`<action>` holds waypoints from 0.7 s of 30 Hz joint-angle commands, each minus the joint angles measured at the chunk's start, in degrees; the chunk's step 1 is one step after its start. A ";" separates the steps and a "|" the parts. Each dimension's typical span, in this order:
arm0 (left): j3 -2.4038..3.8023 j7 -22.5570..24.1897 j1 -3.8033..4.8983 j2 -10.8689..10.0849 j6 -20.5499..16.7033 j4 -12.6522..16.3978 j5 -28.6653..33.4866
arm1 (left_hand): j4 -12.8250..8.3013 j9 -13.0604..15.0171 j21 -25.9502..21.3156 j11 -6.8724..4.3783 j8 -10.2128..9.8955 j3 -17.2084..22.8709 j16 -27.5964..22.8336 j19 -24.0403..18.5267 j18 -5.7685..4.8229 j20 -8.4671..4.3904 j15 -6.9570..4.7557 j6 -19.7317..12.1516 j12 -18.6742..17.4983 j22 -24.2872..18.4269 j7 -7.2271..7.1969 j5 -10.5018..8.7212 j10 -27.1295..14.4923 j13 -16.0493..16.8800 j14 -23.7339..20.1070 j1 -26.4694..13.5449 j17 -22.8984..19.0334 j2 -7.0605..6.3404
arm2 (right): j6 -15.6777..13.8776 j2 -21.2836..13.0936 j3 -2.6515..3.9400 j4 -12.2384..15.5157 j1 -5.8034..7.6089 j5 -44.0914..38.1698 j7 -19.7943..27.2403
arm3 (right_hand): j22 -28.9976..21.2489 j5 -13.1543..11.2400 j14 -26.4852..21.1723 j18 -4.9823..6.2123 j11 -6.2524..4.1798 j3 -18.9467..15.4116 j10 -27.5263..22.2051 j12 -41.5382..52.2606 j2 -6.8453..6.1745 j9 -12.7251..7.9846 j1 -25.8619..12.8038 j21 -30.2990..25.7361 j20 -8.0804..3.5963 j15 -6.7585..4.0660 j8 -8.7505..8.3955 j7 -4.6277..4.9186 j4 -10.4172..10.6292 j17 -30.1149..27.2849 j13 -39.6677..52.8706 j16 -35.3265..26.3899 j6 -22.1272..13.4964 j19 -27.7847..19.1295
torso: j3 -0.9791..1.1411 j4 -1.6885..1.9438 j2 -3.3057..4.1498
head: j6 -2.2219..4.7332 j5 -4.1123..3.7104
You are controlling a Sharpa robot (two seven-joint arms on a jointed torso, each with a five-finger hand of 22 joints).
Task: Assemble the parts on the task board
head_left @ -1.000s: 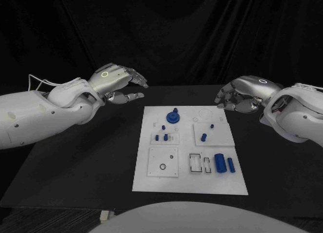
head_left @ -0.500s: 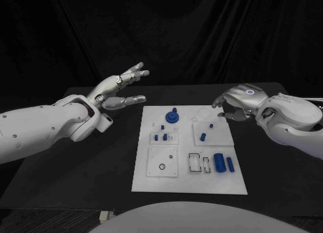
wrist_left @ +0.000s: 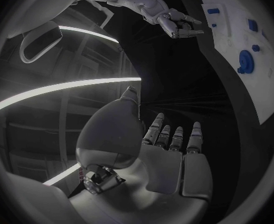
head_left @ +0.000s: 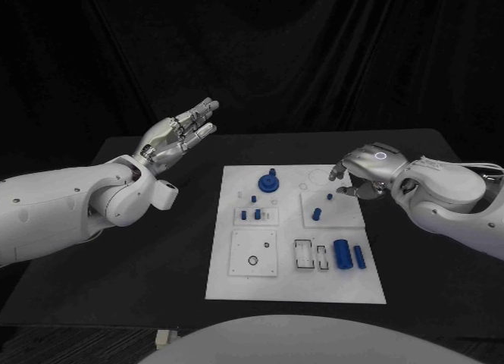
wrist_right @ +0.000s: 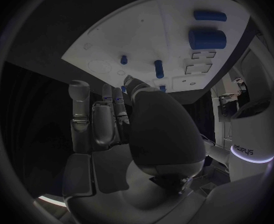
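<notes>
The white task board [head_left: 239,282] lies mid-table. On it are a blue round part with a knob [head_left: 270,182], small blue pegs [head_left: 252,214] in the left block, two pegs [head_left: 320,215] in the right block, and a thick blue cylinder [head_left: 342,254] beside a thinner one [head_left: 361,258]. My left hand [head_left: 177,135] is raised off the board's far left, fingers straight, holding nothing; the left wrist view shows it flat [wrist_left: 171,154]. My right hand [head_left: 362,168] hovers at the board's far right edge, fingers bent down and apart, holding nothing [wrist_right: 109,119].
The black table [head_left: 120,258] surrounds the board, with bare room on both sides. A black curtain hangs behind. The right wrist view shows the board [wrist_right: 112,32] with both cylinders [wrist_right: 206,38] and two pegs [wrist_right: 158,67] beyond my fingers.
My left hand has turned and straightened its fingers upward. My right hand has moved mainly down, over the board's far right edge.
</notes>
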 commanded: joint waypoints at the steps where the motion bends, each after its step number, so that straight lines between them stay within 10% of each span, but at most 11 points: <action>1: 0.06 6.42 -0.21 0.20 2.81 0.23 3.48 | -0.04 -0.06 -0.04 0.57 -0.23 -0.54 -0.20 -0.01 0.60 0.87 0.70 0.02 -0.30 -0.06 0.58 0.06 0.13 -0.06 -0.04 0.72 -0.05 0.14 | 0.17 0.37 0.03 -0.57 -0.60 -0.06 0.44 | 0.54 0.48 0.49 -0.08 -0.04 0.40 0.64 0.41 0.01 -0.01 0.38 0.47 0.03 0.00 -0.14 0.11 -0.01 0.26 -0.19 0.35 0.42 0.54 | 0.02 -0.09 -0.03 | -0.01 -0.02; 14: 0.06 6.34 -0.76 0.19 3.34 0.32 3.60 | -0.05 -0.28 -0.02 0.30 -0.47 -1.31 -0.20 0.11 1.10 2.52 1.62 -2.25 -0.30 -0.46 -0.33 0.12 0.12 -0.06 -0.04 1.20 -0.05 0.45 | -0.52 1.76 0.03 -2.41 -1.97 0.32 0.71 | 0.89 0.39 0.63 -0.19 0.20 0.67 1.38 0.60 -0.11 -0.09 0.20 0.99 0.04 0.07 -0.38 0.16 0.10 0.45 -0.49 0.55 0.29 0.94 | 0.02 -0.10 0.03 | -0.01 -0.07; 21: 0.06 6.79 -1.06 0.25 3.17 0.20 3.60 | 0.06 -1.02 -0.01 1.32 -1.17 -2.29 -0.20 0.17 2.20 3.41 2.22 -11.11 -0.35 -1.58 -7.14 -3.30 -0.11 -0.11 -0.04 -1.36 -0.05 -0.64 | -0.65 2.60 0.03 -3.41 -2.32 0.34 0.92 | 1.17 0.88 0.73 -0.25 0.30 1.29 1.91 0.63 0.01 -0.20 0.61 1.29 0.07 0.12 -0.63 0.19 -0.08 0.60 -0.86 0.70 0.15 1.22 | 0.01 -0.09 0.02 | -0.01 -0.08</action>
